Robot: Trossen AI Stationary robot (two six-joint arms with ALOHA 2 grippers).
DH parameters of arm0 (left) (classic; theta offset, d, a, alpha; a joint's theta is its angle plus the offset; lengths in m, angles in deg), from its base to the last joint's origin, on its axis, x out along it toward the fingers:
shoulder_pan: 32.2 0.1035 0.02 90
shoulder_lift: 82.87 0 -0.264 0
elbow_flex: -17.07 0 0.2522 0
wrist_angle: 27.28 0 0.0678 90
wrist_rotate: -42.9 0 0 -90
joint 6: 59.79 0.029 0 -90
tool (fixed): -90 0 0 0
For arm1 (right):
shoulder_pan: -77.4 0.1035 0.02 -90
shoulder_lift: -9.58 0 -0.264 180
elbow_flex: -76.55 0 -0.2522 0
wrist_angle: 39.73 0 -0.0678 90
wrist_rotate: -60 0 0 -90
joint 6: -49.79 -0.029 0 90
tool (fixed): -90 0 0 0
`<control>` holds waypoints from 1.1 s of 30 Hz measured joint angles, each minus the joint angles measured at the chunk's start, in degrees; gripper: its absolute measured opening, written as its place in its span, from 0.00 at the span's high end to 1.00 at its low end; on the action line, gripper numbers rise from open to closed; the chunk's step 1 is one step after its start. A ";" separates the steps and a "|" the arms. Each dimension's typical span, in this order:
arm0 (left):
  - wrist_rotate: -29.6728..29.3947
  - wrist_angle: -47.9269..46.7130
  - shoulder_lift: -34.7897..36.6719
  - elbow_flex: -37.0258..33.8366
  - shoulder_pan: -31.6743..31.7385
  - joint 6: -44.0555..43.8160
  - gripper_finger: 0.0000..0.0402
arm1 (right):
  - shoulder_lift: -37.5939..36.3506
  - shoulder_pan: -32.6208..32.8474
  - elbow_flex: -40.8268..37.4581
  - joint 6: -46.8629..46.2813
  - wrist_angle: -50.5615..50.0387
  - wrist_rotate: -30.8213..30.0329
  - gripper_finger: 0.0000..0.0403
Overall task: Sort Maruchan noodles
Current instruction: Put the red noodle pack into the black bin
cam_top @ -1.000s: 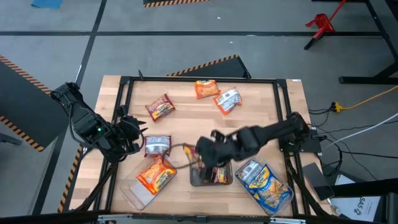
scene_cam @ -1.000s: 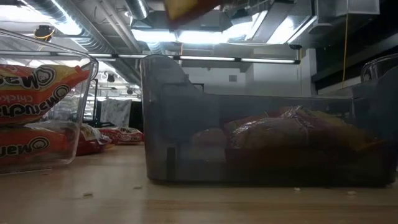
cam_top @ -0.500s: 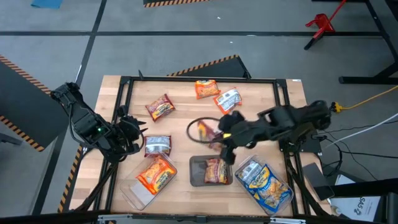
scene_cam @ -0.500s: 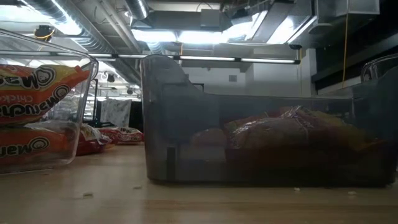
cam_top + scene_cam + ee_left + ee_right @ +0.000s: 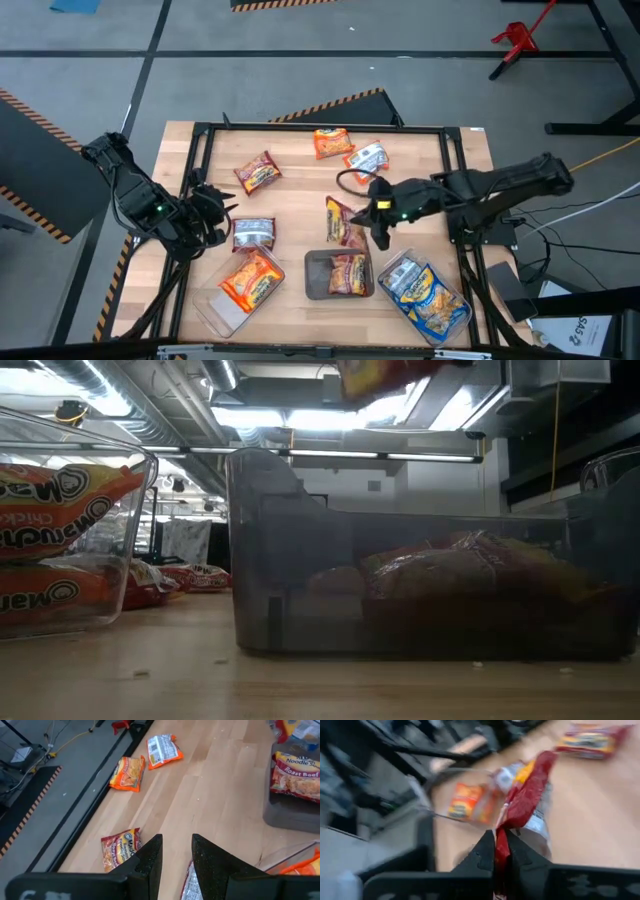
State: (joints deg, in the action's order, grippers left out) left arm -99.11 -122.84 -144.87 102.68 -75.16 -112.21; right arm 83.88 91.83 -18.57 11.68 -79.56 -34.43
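Holding a dark red Maruchan packet [image 5: 340, 221] by one edge, the right gripper [image 5: 378, 226] hangs above the middle of the table [image 5: 300, 180], just behind the dark centre tray [image 5: 316, 282]; in the right wrist view its fingers are pressed tight on the crinkled wrapper. That tray already contains red Roast Beef packets [image 5: 296, 776]. Along the table's near edge, the clear tray [image 5: 218, 308] toward the left corner holds orange packets [image 5: 250, 278], and the clear tray [image 5: 462, 318] toward the right corner holds blue-and-white packets [image 5: 420, 287].

Sorting looks roughly half done. Four packets lie loose on the table: a red one [image 5: 258, 173] toward the far left, an orange one [image 5: 332, 143] and a silver-and-white one [image 5: 368, 161] near the far edge, and another silver-and-white one [image 5: 252, 233] just beside the left gripper [image 5: 212, 216]. That gripper waits at the left edge, fingers partly spread and holding nothing. The carried red packet most likely belongs in the centre tray, after which the four loose ones remain.
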 joint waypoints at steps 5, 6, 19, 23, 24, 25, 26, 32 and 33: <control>-0.11 0.00 0.00 0.00 0.04 -0.08 0.75 | -0.97 0.18 -11.44 -1.49 18.63 5.22 1.00; -0.24 0.01 0.00 0.00 0.08 -0.12 0.75 | -0.34 0.20 -13.01 -2.22 21.24 5.68 1.00; -0.26 0.37 0.00 0.02 0.07 -2.55 0.75 | 10.77 0.16 -22.57 -6.52 46.50 13.72 1.00; -0.13 0.35 0.00 0.02 0.07 -2.56 0.75 | 14.94 0.17 -22.74 -7.05 50.85 16.41 1.00; -0.13 0.35 0.00 0.00 0.05 -2.56 0.75 | 15.76 0.17 -22.88 -7.30 50.99 16.69 1.00; -0.11 0.35 -0.02 0.02 0.04 -2.55 0.75 | 16.68 0.17 -22.91 -7.88 51.80 17.10 1.00; -0.13 0.35 -0.02 0.00 0.04 -2.56 0.75 | 17.30 0.17 -22.91 -8.02 52.22 17.16 1.00; -0.09 0.09 -0.02 0.00 0.04 -2.54 0.75 | 20.08 0.17 -22.91 -8.14 53.41 17.57 1.00; -0.09 -0.04 -0.02 0.02 0.04 -2.54 0.75 | 20.48 0.17 -22.89 -8.14 54.61 17.68 1.00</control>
State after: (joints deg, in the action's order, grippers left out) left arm -99.20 -122.88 -144.89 102.70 -75.12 -114.75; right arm 104.36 92.01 -41.46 3.54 -24.95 -16.75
